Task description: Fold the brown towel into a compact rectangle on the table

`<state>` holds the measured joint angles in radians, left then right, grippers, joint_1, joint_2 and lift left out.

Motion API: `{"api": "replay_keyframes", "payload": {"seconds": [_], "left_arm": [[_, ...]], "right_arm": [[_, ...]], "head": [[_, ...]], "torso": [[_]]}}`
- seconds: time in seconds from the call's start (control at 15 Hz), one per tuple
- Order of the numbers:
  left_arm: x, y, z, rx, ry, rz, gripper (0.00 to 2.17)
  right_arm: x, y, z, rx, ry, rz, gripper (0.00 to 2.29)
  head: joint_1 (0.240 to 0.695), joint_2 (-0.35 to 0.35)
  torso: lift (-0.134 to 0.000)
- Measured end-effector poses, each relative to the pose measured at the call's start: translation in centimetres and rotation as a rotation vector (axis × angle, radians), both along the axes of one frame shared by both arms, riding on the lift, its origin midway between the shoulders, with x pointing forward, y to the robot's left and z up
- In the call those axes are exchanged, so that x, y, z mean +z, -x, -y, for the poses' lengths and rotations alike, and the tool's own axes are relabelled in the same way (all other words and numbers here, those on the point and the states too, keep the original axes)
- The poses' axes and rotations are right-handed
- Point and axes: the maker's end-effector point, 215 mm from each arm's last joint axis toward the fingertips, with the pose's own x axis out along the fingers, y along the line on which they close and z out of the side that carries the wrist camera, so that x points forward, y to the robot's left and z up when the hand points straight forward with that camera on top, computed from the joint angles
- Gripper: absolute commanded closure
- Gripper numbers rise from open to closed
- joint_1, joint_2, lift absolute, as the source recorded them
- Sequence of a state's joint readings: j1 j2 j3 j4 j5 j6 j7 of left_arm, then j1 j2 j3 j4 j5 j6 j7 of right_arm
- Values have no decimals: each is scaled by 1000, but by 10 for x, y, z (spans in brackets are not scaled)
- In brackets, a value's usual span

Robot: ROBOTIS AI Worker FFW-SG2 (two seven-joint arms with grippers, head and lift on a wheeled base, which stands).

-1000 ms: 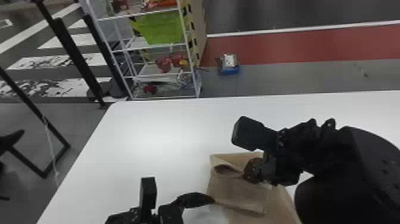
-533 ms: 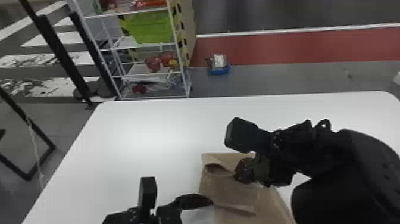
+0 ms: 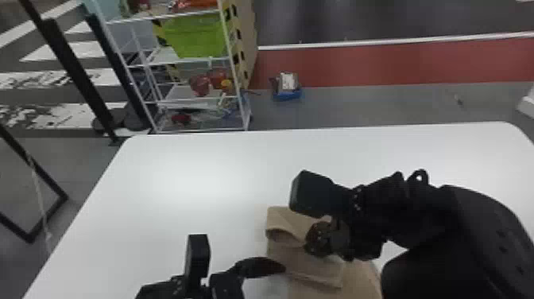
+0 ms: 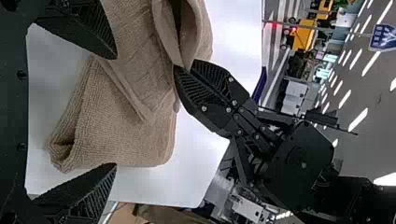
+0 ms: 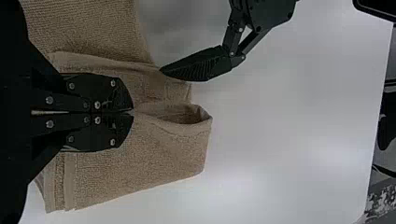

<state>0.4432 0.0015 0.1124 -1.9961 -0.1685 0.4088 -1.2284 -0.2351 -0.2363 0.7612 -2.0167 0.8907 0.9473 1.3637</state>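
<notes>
– on the table [image 3: 206, 187], beside the brown towel [image 3: 310, 266], left side, what've u got?

– left gripper [image 3: 258, 267], close by the towel's left edge. fingers spread well apart, nothing btw them. left wrist cam confirms, w/ the towel lying past the fingertips. can't tell abt contact.

– k, & the towel itself?

– flat on the white table, partly folded: a narrower layer lies on top of a wider one, both brown. far-left end has a loose, puffed fold w/ a dark opening, like a pocket. near end runs out the head view's bottom edge.

– rt gripper?

– right gripper [image 3: 318, 240] is over the towel's top layer, reaching in from the towel's right. fingers pressed together, pinching a bit of the towel by that pocket, per both wrist cams.

– anything past the towel?

– yep. bare white tabletop first, then, beyond the towel & off left, a white wire rack [image 3: 198, 129] w/ a green bin [image 3: 196, 35] on one shelf. farther out, roughly straight past the towel, a small blue crate [image 3: 287, 95] on the floor, w/ stuff in it. behind that, a red floor strip [image 3: 397, 65] runs off to the towel's right.
</notes>
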Motion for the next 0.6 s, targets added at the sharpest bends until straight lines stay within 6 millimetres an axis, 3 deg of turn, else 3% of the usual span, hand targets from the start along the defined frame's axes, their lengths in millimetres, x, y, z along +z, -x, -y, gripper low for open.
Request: {"api": "replay_keyframes", "payload": {"seconds": [0.6], "left_arm": [[2, -2, 6, -9, 2, 6, 70]], "right_arm": [[-16, 17, 0, 38, 47, -2, 1352]], "head": [[695, 172]], "torso": [[-123]]}}
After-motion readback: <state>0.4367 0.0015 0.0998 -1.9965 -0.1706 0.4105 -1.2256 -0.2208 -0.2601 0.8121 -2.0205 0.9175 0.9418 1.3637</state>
